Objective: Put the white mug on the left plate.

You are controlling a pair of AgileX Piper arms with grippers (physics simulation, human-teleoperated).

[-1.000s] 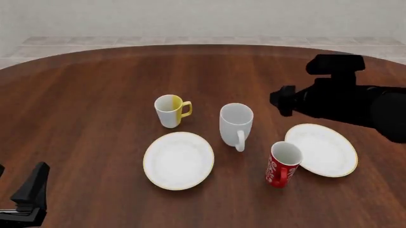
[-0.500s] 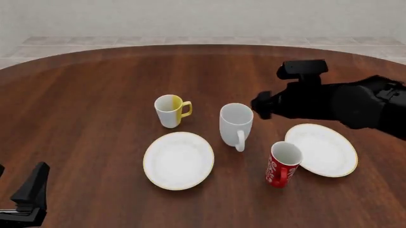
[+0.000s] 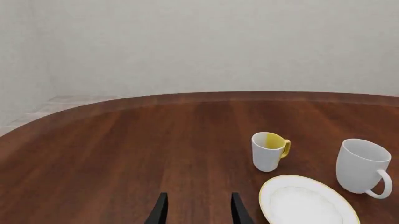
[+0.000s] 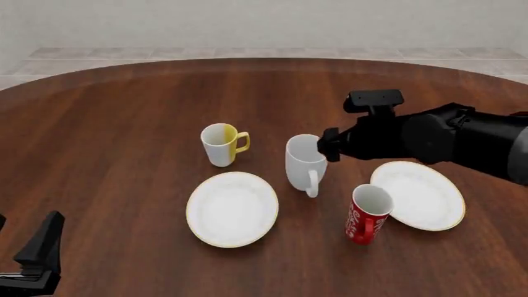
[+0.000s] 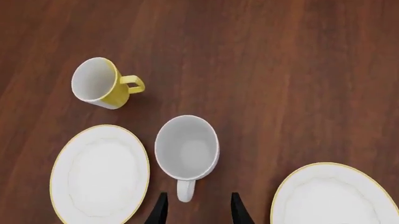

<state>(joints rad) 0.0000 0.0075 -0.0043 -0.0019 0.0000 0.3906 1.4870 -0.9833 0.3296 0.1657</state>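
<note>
A round, dark wooden table [image 4: 123, 124] fills the scene, with a pale wall and a tiled floor strip behind it.

The right hand [image 4: 324, 145] reaches in from the right on a black arm and hovers just above the far right edge of the white mug [image 4: 306, 163]. In the right wrist view, its two dark fingers [image 5: 160, 211] are spread apart, with the mug's loop handle lying in line with the gap between them. Nothing is held.

The white mug stands upright on the table near the centre, its handle turned toward the near side. It sits just to the right of the left plate [image 4: 232, 208], not on it. The left plate, white with a thin golden rim, lies flat and bare.

Beyond that plate stands a white-and-yellow mug [image 4: 221, 144], upright, its yellow handle pointing right. To the right of the white mug, a red mug [image 4: 367, 214] with white lettering stands touching the near left edge of the right plate [image 4: 421, 195].

The left hand [image 4: 37, 258] rests low at the near left corner, well apart from everything. In the left wrist view, its fingers [image 3: 158, 212] are spread and hold nothing.
</note>
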